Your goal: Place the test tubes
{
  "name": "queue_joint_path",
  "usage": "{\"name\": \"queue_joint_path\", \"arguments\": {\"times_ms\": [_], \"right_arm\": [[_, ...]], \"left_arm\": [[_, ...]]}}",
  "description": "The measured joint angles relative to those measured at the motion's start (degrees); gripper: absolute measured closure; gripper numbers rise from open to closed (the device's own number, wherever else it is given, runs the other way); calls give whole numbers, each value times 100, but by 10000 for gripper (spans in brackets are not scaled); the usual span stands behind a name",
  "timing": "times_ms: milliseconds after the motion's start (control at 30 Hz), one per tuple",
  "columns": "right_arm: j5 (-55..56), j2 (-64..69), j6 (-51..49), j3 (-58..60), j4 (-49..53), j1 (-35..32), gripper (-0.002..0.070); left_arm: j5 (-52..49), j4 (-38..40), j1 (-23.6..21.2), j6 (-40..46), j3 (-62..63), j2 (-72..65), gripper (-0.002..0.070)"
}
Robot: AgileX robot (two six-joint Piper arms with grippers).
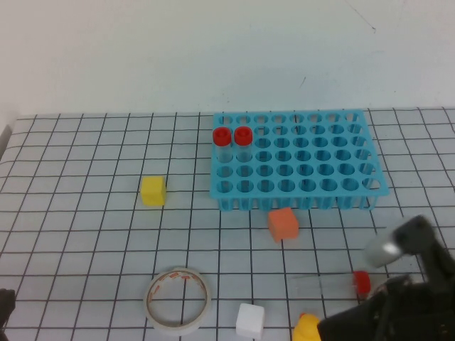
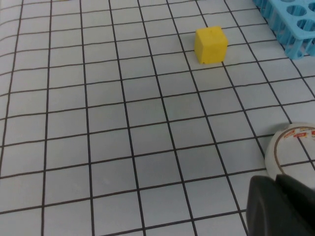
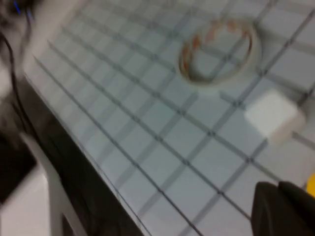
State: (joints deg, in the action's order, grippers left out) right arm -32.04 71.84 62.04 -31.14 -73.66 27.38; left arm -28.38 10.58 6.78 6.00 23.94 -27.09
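**Tubes, 3.** Two tubes point(image 1: 222, 142) point(image 1: 243, 141), red caps, stand upright side by side in the rack's leftmost columns, second row from the far side. The third tube point(image 1: 334, 284) lies flat on the table at the near right, clear body, with its red cap point(image 1: 362, 283) pointing right, just beside the right arm point(image 1: 398, 312).

**Rack, 1.** The rack point(image 1: 298, 160) is blue, with many holes, and stands right of centre towards the far side. All its other holes are vacant.

**Cubes, 3.** The yellow cube point(image 1: 153, 190) sits left of the rack. The orange cube point(image 1: 283, 223) sits just in front of the rack. The white cube point(image 1: 249, 320) is at the near edge, right of the tape.

**Tape roll, 1.** The tape point(image 1: 178, 300) lies flat at the near centre-left.

**Yellow piece, 1.** The yellow piece point(image 1: 307, 328) is at the near edge and partly hidden by the right arm; its shape cannot be told.

**Grippers, 2.** The left gripper point(image 2: 275, 184) hangs over the near left of the table, fingers pressed together, holding nothing, with the tape just beside it. The right gripper point(image 3: 278, 189) hangs over the near right, fingers closed and empty, and faces the white cube and the tape.

**Surface.** The table point(image 1: 85, 234) is white with a black grid. A plain pale wall point(image 1: 178, 50) stands behind it. The right wrist view shows the table's edge with a dark blur beyond it.

**In the way.** The orange cube lies between the third tube and the rack's near side.
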Motion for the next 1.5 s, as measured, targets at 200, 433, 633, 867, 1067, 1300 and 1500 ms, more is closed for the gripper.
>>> {"name": "queue_joint_path", "arguments": {"times_ms": [200, 433, 633, 867, 1067, 1300, 1500], "right_arm": [[108, 821, -1976, -818, 2607, 187, 678], [-705, 1611, -4064, -2106, 5819, 198, 678], [-1298, 2303, -3744, -3094, 6328, 198, 678], [-2068, 2466, -3225, -3794, 6328, 198, 584], [-2437, 2483, -5361, -3763, 6956, 198, 377], [-2845, 2506, -4271, -3717, 7445, 198, 260], [-3106, 2506, -5453, -3717, 7280, 198, 256]], "left_arm": [[-10, -35, 0, -4, 0, 0, 676], [-10, -46, 0, -13, 0, 0, 677], [-10, -46, 0, -13, 0, 0, 676], [-10, -46, 0, -13, 0, 0, 676], [-10, -46, 0, -13, 0, 0, 676], [-10, -46, 0, -13, 0, 0, 676], [-101, -46, 0, -13, 0, 0, 676]]}}
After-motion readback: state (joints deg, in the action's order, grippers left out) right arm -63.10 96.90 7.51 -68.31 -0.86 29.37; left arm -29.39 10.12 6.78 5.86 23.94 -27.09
